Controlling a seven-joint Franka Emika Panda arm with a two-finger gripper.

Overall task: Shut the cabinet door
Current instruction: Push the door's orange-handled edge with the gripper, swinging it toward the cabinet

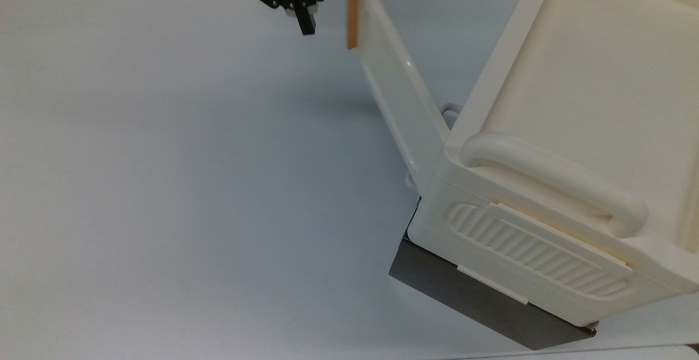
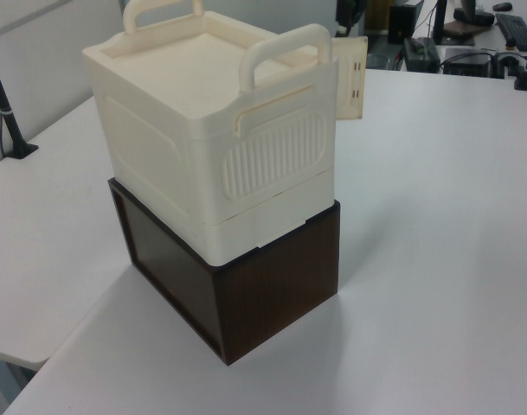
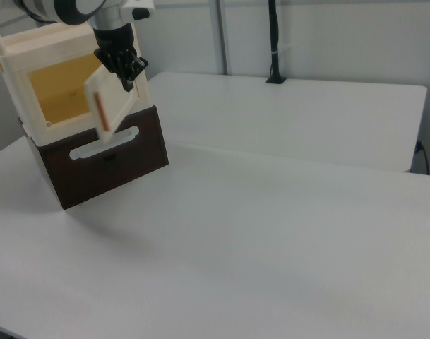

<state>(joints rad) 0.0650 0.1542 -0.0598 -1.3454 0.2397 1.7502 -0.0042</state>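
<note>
My gripper [image 1: 307, 24] sits at the far edge of the top view, just to the top view's left of the door's free end and apart from it, holding nothing. The fingers are pressed together.

Next to it, the copper handle [image 1: 352, 21] runs along the short free edge of the cabinet door [image 1: 396, 92]. The door stands at a steep angle to the cabinet [image 1: 573, 103], hinged at the near corner by the ribbed panel and reaching away toward the far side of the table [image 1: 164, 185]. In the right view the gripper [image 3: 127, 79] is just above the door panel [image 3: 109, 104], and behind it the yellowish inside of the cabinet [image 3: 59, 88] is plainly exposed.

So I'd call this partway: the door is on its swing but the opening is still wide. What's left, as I judge it, is pushing the free edge round until the panel sits flush against the cabinet front, above the dark base [image 3: 109, 159].
</note>
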